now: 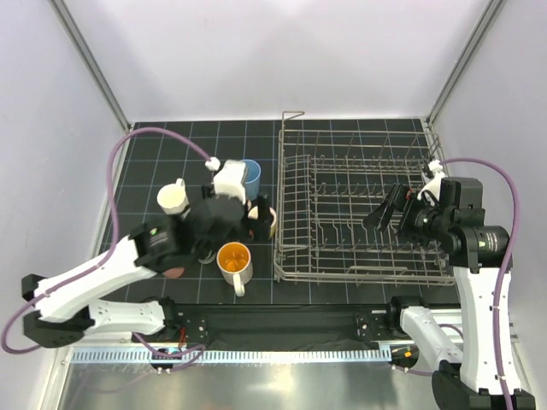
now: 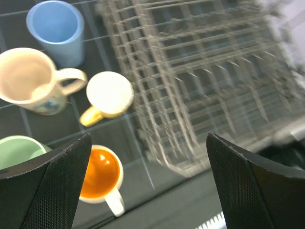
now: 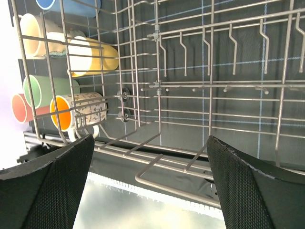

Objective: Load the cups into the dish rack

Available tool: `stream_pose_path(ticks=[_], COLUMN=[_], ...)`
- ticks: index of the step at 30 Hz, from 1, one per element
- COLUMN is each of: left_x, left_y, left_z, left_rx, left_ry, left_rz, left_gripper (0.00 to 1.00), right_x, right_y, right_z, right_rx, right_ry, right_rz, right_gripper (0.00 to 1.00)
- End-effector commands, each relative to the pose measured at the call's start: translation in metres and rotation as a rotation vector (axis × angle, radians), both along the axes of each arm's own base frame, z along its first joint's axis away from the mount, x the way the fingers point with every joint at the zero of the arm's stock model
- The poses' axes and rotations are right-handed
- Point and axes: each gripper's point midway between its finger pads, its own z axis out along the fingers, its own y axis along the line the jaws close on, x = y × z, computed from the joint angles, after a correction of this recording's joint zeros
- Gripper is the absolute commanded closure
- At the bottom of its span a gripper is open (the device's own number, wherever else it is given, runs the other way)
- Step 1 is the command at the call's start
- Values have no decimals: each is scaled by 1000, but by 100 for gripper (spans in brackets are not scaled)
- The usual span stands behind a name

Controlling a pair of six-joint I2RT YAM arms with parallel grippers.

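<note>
The spread left end effector [image 2: 148, 138] half hides a round pale green plastic cup [image 2: 18, 149]; the right end effector [image 3: 150, 138] is spread too.

Plain white back wall [image 1: 273, 60] and side panels [image 1: 43, 171] meet at grey metal corner posts [image 1: 90, 60], enclosing an evenly lit black gridded mat [image 1: 154, 145], with apparently brushed steel sheeting [image 1: 282, 389] along the near edge.
</note>
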Motion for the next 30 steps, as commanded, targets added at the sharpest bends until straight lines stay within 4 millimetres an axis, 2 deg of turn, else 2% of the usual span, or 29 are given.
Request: stream_pose_path(ticks=[1,2,3,4,6,7,9,12,15,16,17,19,20,24,30], left_x=[33,41,50,65,78,90,101,109,120,125,132,137,142,146,150], left_y=[10,14,15,29,38,52,77,100,103,104,105,108,106,118,125], left_z=[4,6,0,-2,-9,-15,-26,-41,-56,-54,-67,-72,-84,-109,-136], left_rx=[17,14,33,42,26,16,8,49,92,98,145,186,223,313,311], left_ry=[28,28,42,54,93,124,193,259,311,312,345,381,417,491,559], left_rz=[63,91,119,183,249,308,421,515,524,537,557,572,579,648,685], left_gripper=[0,0,0,0,2,5,17,23,23,23,23,25,28,30,33], right_x=[5,4,5,4,3,3,3,3,6,7,10,12,14,18,21], right_y=[2,2,2,4,5,5,7,14,17,17,16,16,16,17,18], right_z=[18,19,21,23,27,28,28,26,23,23,22,25,26,31,32], right_rx=[-16,-23,-25,-22,-21,-20,-9,24,31,31,31,29,30,31,32], right_ry=[-49,-49,-50,-52,-57,-54,-47,-35,-30,-33,-26,-31,-27,-43,-46], right_rz=[59,68,70,82,96,97,102,127,135,135,134,135,134,139,146], right_gripper=[0,0,0,0,0,0,0,0,0,0,0,0,0,0,0])
